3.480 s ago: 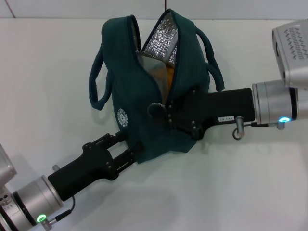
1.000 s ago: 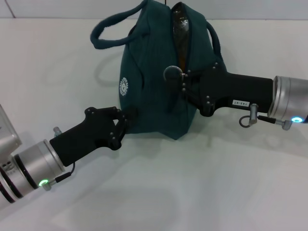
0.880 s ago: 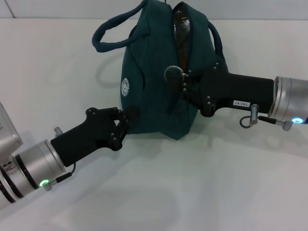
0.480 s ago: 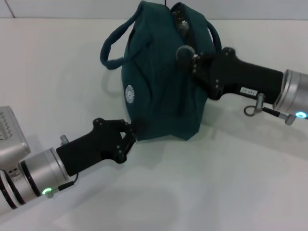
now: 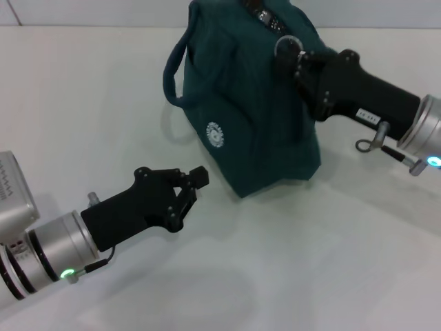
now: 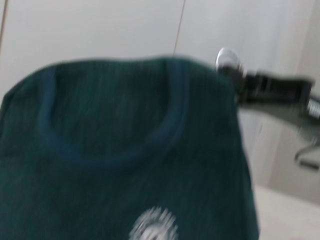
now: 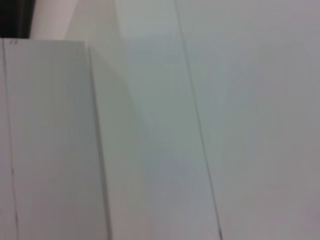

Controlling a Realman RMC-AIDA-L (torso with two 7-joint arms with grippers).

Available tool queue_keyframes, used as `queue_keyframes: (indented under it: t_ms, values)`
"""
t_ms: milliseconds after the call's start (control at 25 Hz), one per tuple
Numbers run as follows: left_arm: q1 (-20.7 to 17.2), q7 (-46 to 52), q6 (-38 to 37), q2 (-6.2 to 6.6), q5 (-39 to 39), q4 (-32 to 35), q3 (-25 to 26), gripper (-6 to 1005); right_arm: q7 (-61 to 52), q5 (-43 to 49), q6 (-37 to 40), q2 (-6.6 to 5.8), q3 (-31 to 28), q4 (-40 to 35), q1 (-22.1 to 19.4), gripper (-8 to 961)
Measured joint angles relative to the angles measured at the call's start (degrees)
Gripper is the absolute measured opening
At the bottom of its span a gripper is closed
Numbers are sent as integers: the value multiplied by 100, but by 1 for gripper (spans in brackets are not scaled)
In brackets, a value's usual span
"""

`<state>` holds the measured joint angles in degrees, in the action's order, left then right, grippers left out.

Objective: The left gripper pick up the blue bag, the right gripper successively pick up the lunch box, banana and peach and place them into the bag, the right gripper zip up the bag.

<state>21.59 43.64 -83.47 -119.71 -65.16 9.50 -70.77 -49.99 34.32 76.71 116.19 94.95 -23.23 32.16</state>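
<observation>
Here the blue bag point(image 5: 255, 124) stands on the white counter point(image 5: 310, 262), a blocky shape of ribbed dark teal fabric with a small round white logo point(image 5: 216, 134) on its near face and a soft loop handle point(image 5: 175, 76) drooping off one side. The right gripper point(image 5: 288, 49), a black claw of linked bars on a matte black arm with a silver cuff, sits at the bag's top edge, its fingers pinched on the ring zip pull point(image 5: 289, 45), a thin metal hoop. The zip line beyond those fingers still gapes open. The left gripper point(image 5: 195, 181) hovers just off the bag's lower near corner, not touching the cloth; its fingers point(image 5: 199, 176) are pressed close together, with nothing between them. In the left wrist view the bag's woven fabric point(image 6: 120, 165) fills the frame ahead of the fingers.
</observation>
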Motion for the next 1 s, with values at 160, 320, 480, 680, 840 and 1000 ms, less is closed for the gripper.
queue_keyframes:
  t_ms: [160, 320, 480, 680, 840, 1000]
  values:
    - [13, 7, -530, -39, 128, -1, 3, 38, 60, -10, -13, 0, 221, -36, 27, 32]
    - [-1, 9, -847, -64, 271, -7, -13, 50, 54, -18, -23, 0, 437, -49, 93, 32]
    - [7, 2, -874, -73, 597, -146, -7, 189, 41, -100, -27, 0, 702, -55, 182, 32]
    - [150, -28, -717, -78, 978, -389, -4, 418, 66, -382, -90, 0, 1020, -63, 255, 32]
    - [235, 1, -666, -80, 976, -425, -19, 524, 69, -395, -135, 0, 1071, -73, 270, 32]
    - [317, -46, -425, -96, 990, -457, -12, 588, 69, -440, -169, 0, 1119, -112, 270, 32]
